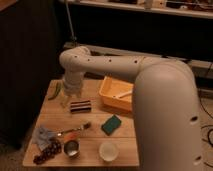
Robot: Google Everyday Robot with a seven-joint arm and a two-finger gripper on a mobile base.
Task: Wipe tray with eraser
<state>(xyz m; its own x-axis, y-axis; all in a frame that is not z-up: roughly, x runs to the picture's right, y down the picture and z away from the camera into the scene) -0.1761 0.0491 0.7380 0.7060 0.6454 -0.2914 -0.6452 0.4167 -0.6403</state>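
Note:
The eraser (80, 106), a small block with dark and light stripes, lies flat on the wooden table. The orange-yellow tray (111, 98) stands to its right, at the table's back right, with a pale thin object inside it. My white arm reaches in from the right, over the tray, and bends down at the table's left. My gripper (68, 98) hangs just left of the eraser, well above the table. It holds nothing that I can see.
A green square sponge (112, 124) lies in front of the tray. A white bowl (107, 150), a metal cup (71, 147), dark grapes (45, 153), a grey cloth (42, 134) and a utensil (75, 130) sit along the front. A green item (56, 90) lies at the back left edge.

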